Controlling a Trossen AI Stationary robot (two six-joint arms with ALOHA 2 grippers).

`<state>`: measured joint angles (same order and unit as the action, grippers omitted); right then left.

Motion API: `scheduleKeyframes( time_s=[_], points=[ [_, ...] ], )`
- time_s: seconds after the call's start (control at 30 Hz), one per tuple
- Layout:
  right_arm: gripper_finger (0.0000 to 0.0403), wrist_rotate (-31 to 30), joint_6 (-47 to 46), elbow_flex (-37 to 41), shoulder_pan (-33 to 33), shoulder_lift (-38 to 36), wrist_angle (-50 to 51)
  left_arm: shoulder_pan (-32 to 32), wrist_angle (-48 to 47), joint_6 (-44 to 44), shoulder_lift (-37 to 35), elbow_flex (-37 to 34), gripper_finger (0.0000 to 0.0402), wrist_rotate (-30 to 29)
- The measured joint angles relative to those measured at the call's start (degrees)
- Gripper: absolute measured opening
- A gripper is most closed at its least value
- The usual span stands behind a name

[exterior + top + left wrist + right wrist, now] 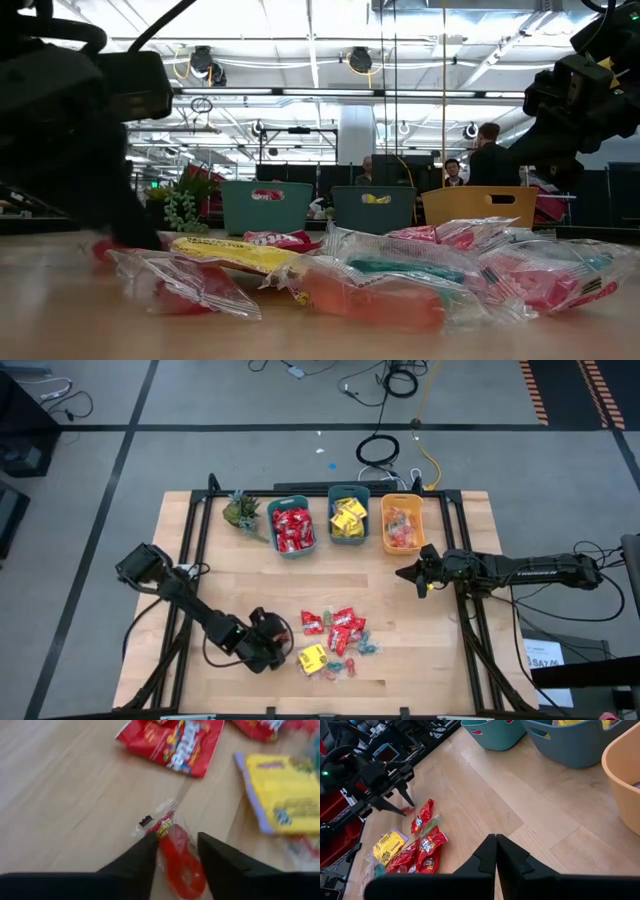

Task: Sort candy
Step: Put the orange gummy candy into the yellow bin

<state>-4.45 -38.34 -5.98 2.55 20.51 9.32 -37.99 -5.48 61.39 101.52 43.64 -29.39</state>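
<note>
Ceiling strip lights (300, 95) lit the room evenly and brightly; near candy (370, 285) was out of focus, and my left wrist view was blurred.

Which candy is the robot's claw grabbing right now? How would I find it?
Find the heap of wrapped sweets on the wooden table. At its edge sits the left gripper, dark fingers either side of a small red candy in clear crinkly wrap. It lies alone, apart from the flat red packet and yellow packet.
</note>
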Motion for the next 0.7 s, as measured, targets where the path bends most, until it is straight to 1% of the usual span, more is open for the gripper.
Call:
scheduleKeyframes(
  time_s=[0.07,0.17,0.2,0.23,0.33,0.47,0.6,0.7],
  points=[
    [0.0002,0.0,0.0,0.0,0.0,0.0,-0.1,0.3,-1.8,-1.5,-2.1,-0.2,0.0116,1.3],
    [0.0002,0.0,0.0,0.0,0.0,0.0,-0.1,0.7,-5.1,-1.9,-5.0,-0.2,0.0043,2.2],
    [0.0002,0.0,0.0,0.0,0.0,0.0,-0.1,0.8,-6.5,-1.8,-6.0,-0.2,0.0026,2.4],
    [0.0002,0.0,0.0,0.0,0.0,0.0,-0.1,0.8,-7.2,-1.7,-6.9,-0.2,0.0018,2.4],
    [0.0002,0.0,0.0,0.0,0.0,0.0,-0.1,0.9,-8.1,-1.8,-9.0,-0.2,0.0018,1.6],
    [0.0002,0.0,0.0,0.0,0.0,0.0,0.0,2.3,-7.1,-2.8,-11.6,-0.2,0.0018,0.9],
    [0.0002,0.0,0.0,0.0,0.0,0.0,0.0,6.4,-1.7,-10.8,-13.7,0.3,0.0017,1.0],
    [0.0002,0.0,0.0,0.0,0.0,0.0,-0.1,11.7,-1.0,-16.2,-13.9,3.8,0.0016,1.3]
  ],
)
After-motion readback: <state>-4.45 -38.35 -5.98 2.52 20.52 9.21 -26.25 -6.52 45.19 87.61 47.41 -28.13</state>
